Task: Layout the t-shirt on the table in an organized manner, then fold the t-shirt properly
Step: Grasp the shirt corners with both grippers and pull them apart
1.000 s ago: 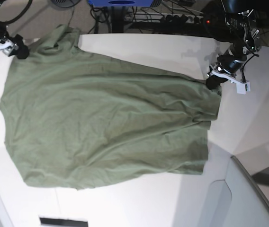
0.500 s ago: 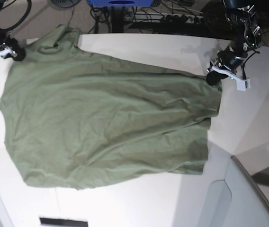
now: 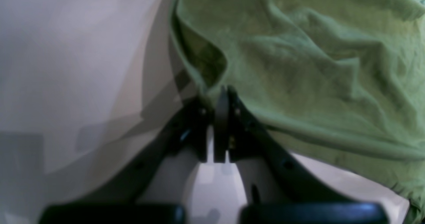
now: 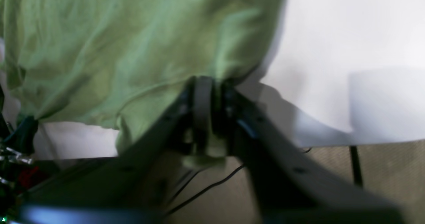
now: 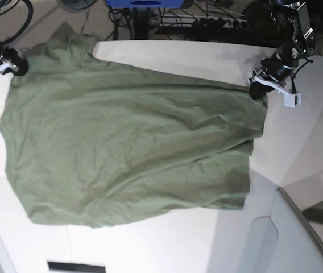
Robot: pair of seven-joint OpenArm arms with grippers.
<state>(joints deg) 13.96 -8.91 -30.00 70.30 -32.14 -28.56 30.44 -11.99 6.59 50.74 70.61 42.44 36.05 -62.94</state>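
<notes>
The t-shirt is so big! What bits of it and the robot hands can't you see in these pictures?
- T-shirt: its underside and the table beneath, base view; the cloth covers them.
- Neck label: not visible in any view.
- Right gripper: right wrist view is blurred; cloth sits between the fingers, but its far edge blurs.
- Left gripper: left wrist view, fingers shut on the hem; the pinched cloth is hidden.

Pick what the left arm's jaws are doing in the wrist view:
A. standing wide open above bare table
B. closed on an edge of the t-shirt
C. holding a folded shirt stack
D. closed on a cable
B: the left gripper has its jaws pressed together on the edge of the t-shirt.
</notes>
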